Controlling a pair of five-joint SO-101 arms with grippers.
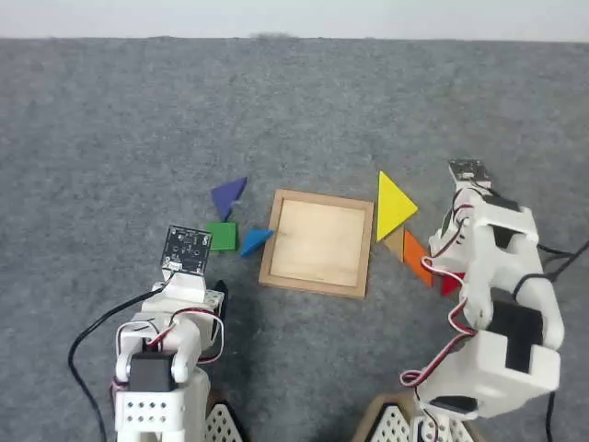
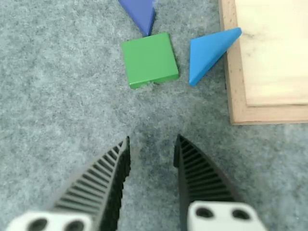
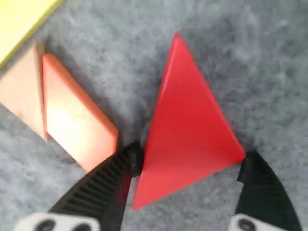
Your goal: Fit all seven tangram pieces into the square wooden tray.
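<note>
I see counter (image 1: 304,110) spanning nearly whole high view, covered in grey mat (image 1: 110,138) with short, speckled, felt-like nap. Mat lies flat. Along far edge, pale strip (image 1: 294,18), whitish-blue and plain; can't tell from here whether wall or floor. Line between mat and strip runs straight across, slightly ragged near middle. Both wrist views give me same grey nap up close: coarse fibres, soft dark shadows in places.
</note>
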